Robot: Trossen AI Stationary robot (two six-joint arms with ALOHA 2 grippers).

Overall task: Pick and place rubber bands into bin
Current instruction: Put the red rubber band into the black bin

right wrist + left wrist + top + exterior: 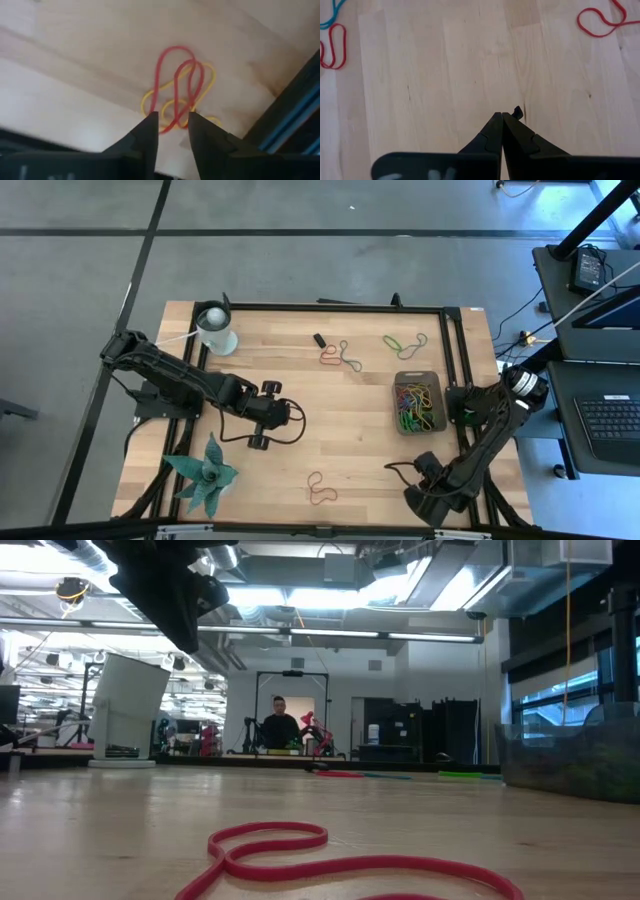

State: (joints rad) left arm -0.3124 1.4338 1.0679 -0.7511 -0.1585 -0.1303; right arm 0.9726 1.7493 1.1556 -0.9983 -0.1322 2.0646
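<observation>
High view: my right jaws (425, 463) sit lower right, tips hidden under the wrist; bin (418, 402) just above, full of rubber bands (416, 404). Low view: bin blurred at right edge. Left wrist: left jaws (502, 121) pressed together, empty. Right wrist: narrow gap, red and yellow bands (178, 87) tangled between the tips, on the worktop (75, 65).

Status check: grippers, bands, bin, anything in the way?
Left gripper shut, empty, mid-table. Right gripper open over tangled red and yellow bands by the table's near right edge. Bin part-filled. Nothing blocking.

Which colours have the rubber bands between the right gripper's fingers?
Red and yellow rubber bands, clearest in the right wrist view.
</observation>
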